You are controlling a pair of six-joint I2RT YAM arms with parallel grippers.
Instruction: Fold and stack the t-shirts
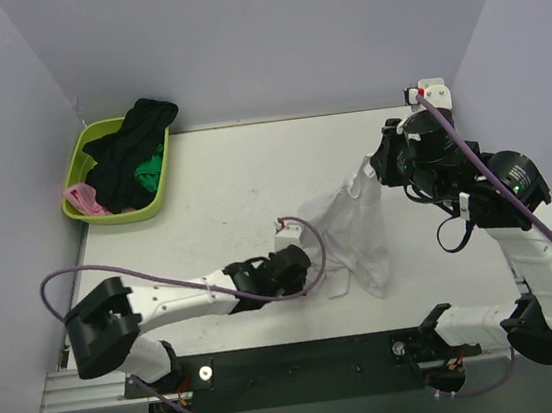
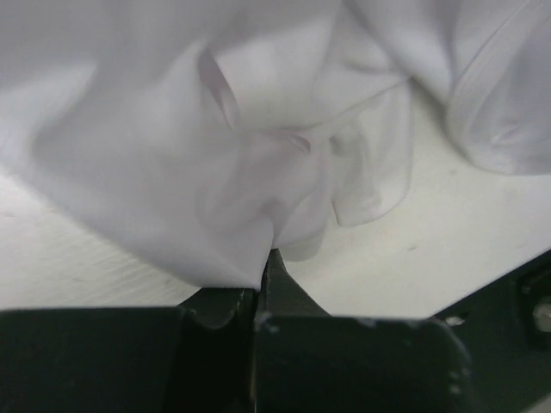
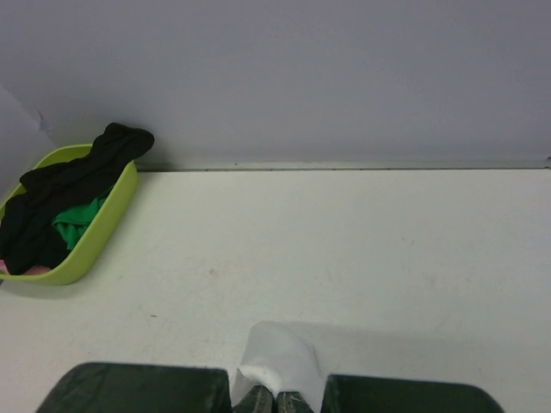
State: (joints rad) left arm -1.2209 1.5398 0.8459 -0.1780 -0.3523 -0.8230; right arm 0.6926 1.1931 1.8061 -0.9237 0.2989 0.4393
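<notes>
You are at the spreading step: the white t-shirt (image 1: 349,228) is strung between both arms, right of the middle of the table (image 1: 224,193), and is not yet laid flat. Your left gripper (image 1: 303,264) is pinched tight on a low bunch of the cloth close to the table surface (the left wrist view shows its jaws closed with fabric spilling out of them). Your right gripper (image 1: 377,166) is clamped on a small tuft of the shirt's upper edge, lifted off the table. The cloth between them hangs crumpled, so no fold looks started. The next move, as I judge it, calls for drawing the two grips apart to take out the slack, then lowering the shirt flat. The black garment (image 1: 133,148), green garment (image 1: 154,169) and pink garment (image 1: 82,198) wait in the lime green basket (image 1: 76,155) at the far left.
</notes>
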